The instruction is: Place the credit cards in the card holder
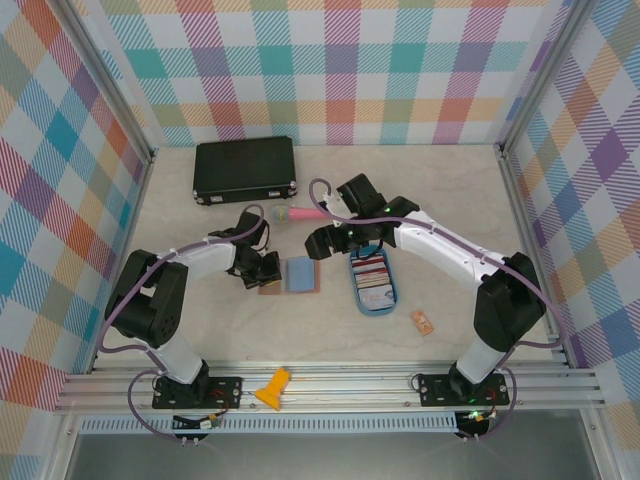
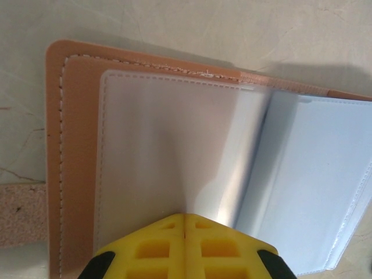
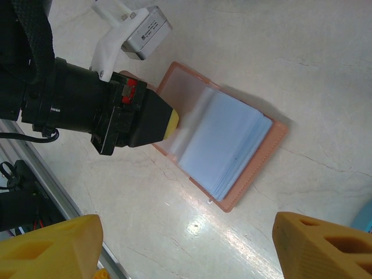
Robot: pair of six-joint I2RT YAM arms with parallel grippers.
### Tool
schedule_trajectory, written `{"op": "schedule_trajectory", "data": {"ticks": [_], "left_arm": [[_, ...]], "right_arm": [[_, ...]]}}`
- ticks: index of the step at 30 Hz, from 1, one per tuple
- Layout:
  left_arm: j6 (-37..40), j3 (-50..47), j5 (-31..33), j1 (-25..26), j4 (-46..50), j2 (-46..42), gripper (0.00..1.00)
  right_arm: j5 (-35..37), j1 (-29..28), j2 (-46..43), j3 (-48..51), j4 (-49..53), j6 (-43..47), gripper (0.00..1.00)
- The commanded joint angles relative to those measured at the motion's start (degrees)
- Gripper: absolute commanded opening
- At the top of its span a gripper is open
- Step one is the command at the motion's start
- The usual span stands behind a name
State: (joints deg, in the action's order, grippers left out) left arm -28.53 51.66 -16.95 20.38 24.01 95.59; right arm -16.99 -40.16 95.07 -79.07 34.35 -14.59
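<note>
On the table, the shut left gripper [image 2: 185, 250] pinned the card holder [image 2: 75, 145] open for the credit cards [image 1: 372, 278]; the right gripper [image 3: 186, 244] hung wide open, empty.

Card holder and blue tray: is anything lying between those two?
Nothing. In the top view, only a bare strip of table separates the card holder from the tray.

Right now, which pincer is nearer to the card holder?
Left. The left pincer is shut on a clear sleeve at the card holder's left side; the right pincer hangs open above it, apart.
</note>
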Motion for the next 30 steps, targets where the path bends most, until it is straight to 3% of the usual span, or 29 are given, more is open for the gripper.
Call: {"op": "schedule_trajectory", "data": {"ticks": [1, 15, 24, 30], "left_arm": [[2.11, 1.28, 0.32, -0.85, 0.78, 1.58, 0.00], [4.74, 1.80, 0.33, -2.36, 7.65, -10.19, 0.00], [3.17, -6.55, -1.08, -2.81, -0.20, -13.47, 0.00], [0.27, -9.63, 0.76, -2.98, -3.39, -15.10, 0.00]], "right_arm": [[-0.05, -0.27, -0.23, 0.65, -0.17, 0.25, 0.78], [-6.60, 3.80, -5.59, 8.67, -8.89, 4.00, 0.80], [-11.17, 6.68, -8.74, 12.61, -13.76, 9.02, 0.80], [-9.36, 3.42, -1.96, 4.61, -5.83, 16.56, 0.78]]}}
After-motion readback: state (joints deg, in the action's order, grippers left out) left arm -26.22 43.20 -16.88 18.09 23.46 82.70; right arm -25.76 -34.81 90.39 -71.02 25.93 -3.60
